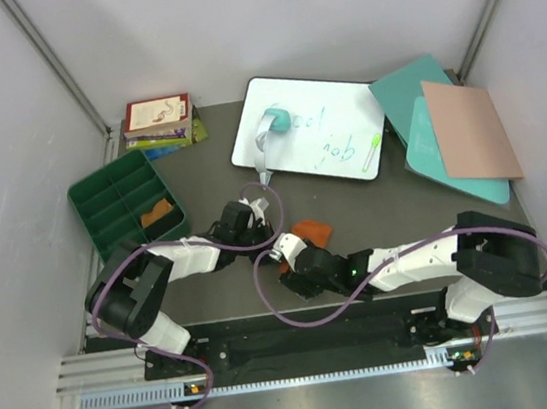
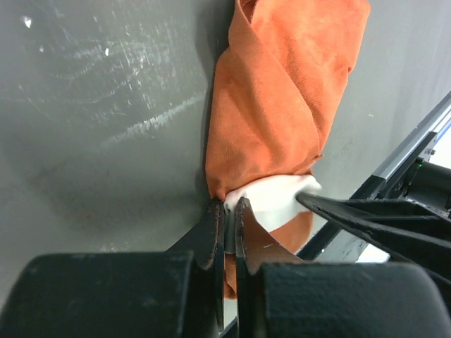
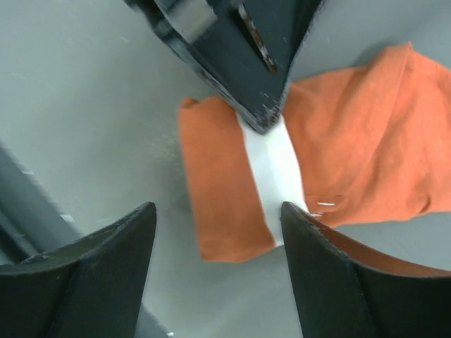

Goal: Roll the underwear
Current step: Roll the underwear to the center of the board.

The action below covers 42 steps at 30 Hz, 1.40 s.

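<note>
The rust-orange underwear lies partly rolled on the dark table, in front of both arms. In the left wrist view the cloth is twisted into a loose roll with its white waistband at the near end. My left gripper is shut on that waistband edge. The right wrist view shows the left fingers pinching the white band. My right gripper hangs open just above the folded end of the cloth, one finger on each side, holding nothing. A tan-orange cloth bundle sits in the green tray.
The green compartment tray stands at the left. A stack of books and a whiteboard with a teal eraser lie at the back. Teal and pink flat boards are at the back right. The table's front rail runs close to the grippers.
</note>
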{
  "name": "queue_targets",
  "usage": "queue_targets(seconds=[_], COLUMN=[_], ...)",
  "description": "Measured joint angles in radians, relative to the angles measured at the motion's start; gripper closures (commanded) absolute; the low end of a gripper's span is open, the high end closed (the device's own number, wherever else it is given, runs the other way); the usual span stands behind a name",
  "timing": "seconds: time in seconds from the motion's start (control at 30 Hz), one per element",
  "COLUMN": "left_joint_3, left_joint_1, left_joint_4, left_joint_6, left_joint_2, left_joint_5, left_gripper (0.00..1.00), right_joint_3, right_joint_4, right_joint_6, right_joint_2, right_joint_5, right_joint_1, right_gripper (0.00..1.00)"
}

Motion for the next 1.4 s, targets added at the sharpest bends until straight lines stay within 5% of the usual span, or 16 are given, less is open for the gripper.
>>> queue_targets(seconds=[0.27,0.4,0.53,0.63,1.03,1.4], left_joint_3=[0.0,-0.006,-0.046,-0.084,-0.208,-0.338], left_joint_1=[0.003,0.005,0.011,0.016,0.022,0.02], left_joint_4=[-0.006,-0.005,-0.007,-0.052,-0.092,0.185], left_joint_6=[-0.001,-0.006,-0.033,-0.044,-0.042,-0.029], left_joint_2=[0.0,-0.007,-0.074,-0.161,-0.56,-0.497], left_joint_5=[0.009,0.011,0.015,-0.015,-0.139,-0.027], left_gripper=[0.99,0.56,0.38,0.34,0.33,0.34], right_joint_3=[0.019,0.027,0.039,0.053,0.078,0.182], right_joint_4=[0.012,0.011,-0.002,-0.011,-0.06,-0.133], right_joint_6=[-0.037,-0.032,-0.024,0.003,0.186,0.241], right_joint_2=[0.066,0.071,0.069,0.068,0.097,0.273], right_joint_5=[0.074,0.074,0.027,-0.095,-0.755,-1.072], right_joint_1=[-0.001,-0.001,-0.011,-0.048,-0.328,-0.489], right_gripper=[0.81,1.0,1.0,1.0,1.0,1.0])
